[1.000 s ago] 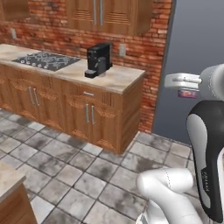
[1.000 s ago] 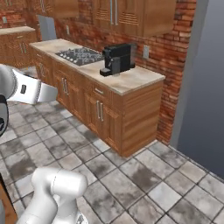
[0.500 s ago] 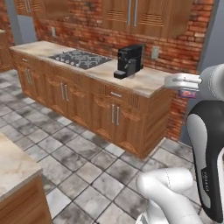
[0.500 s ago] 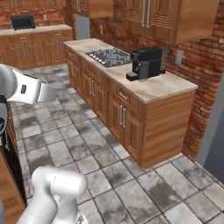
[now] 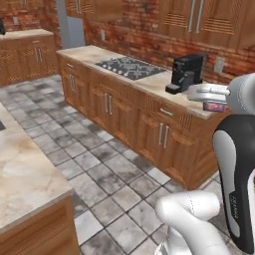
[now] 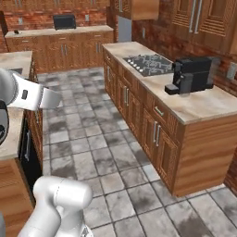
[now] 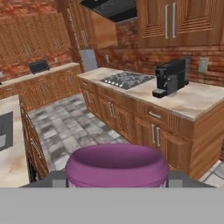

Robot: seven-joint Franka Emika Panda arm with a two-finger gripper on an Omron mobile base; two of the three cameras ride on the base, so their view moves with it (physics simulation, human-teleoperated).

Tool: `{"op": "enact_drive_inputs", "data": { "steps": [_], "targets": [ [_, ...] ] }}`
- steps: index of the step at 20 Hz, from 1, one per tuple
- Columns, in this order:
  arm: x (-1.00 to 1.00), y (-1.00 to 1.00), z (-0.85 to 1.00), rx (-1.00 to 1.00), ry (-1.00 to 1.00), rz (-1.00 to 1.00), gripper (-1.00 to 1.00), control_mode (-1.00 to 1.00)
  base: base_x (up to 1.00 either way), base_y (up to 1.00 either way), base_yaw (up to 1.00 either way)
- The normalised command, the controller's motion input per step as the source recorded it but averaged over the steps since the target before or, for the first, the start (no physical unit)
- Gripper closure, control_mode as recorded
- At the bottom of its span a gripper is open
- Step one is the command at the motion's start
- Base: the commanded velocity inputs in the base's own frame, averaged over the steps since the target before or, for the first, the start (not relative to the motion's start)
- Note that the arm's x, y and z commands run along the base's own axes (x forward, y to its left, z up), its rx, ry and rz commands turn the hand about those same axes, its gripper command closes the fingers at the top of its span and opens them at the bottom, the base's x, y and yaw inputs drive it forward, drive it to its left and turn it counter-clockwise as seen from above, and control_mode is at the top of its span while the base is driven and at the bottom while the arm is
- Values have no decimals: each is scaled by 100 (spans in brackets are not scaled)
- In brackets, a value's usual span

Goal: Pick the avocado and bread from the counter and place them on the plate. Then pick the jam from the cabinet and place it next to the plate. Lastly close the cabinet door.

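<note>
My gripper (image 7: pixel 117 182) is shut on the jam (image 7: pixel 117 162), a jar whose round purple lid sits low in the hand view. From the left base view the gripper (image 5: pixel 214 103) hangs at the right, level with the worktop, and the jam (image 5: pixel 214 106) shows as a small reddish block under the hand. The beige stone counter (image 5: pixel 149 83) (image 6: pixel 203 105) (image 7: pixel 194 101) runs over brown cupboards ahead. The avocado, bread and plate are out of view.
A black coffee machine (image 5: pixel 185 73) (image 6: pixel 192 74) (image 7: pixel 170 78) stands on the counter beside a gas hob (image 5: pixel 128 67) (image 6: pixel 149 63). Wooden wall cabinets (image 7: pixel 175 19) hang above. A second stone worktop (image 5: pixel 25 169) lies close on the left. Grey tiled floor (image 6: pixel 92 139) lies between.
The whole picture has shifted: the base has turned and driven, so the counter with the coffee machine now sits further right and nearer. The gripper stays shut on the jam.
</note>
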Motion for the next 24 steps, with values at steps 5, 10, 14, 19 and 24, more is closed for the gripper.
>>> {"op": "enact_drive_inputs", "data": {
  "steps": [5,10,14,19,24],
  "targets": [
    [0,0,0,0,0,0,100,100,59,0,35],
    [0,0,0,0,0,0,100,100,60,0,35],
    [0,0,0,0,0,0,100,100,58,-6,38],
    [0,0,0,0,0,0,100,100,53,-36,43],
    [0,0,0,0,0,0,100,100,34,-59,46]
  ]
}}
